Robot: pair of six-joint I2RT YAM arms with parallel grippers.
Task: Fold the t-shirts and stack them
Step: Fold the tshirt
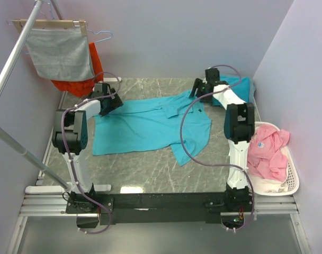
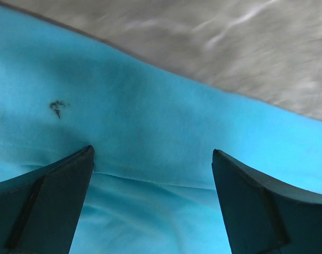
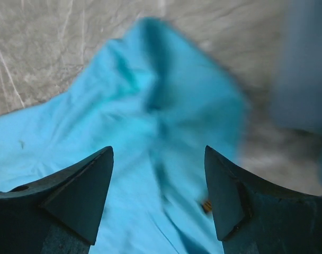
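A turquoise t-shirt (image 1: 150, 127) lies spread out on the marbled table (image 1: 150, 169), collar toward the right. My left gripper (image 1: 112, 103) hovers over its left edge. In the left wrist view it (image 2: 153, 153) stands wide open just above the fabric (image 2: 150, 121), near a small dark mark (image 2: 57, 107). My right gripper (image 1: 198, 90) is at the shirt's far right sleeve. It (image 3: 158, 153) is open over the blurred sleeve (image 3: 150, 106), with nothing between its fingers. More teal cloth (image 1: 243, 83) lies at the back right, partly hidden behind the right arm.
A white basket (image 1: 293, 180) with pink clothing (image 1: 267, 151) stands at the right edge. A grey cloth (image 1: 60, 53) and an orange-red garment (image 1: 71, 85) hang from a rack at the back left. Its metal poles (image 1: 12, 63) slant down the left side.
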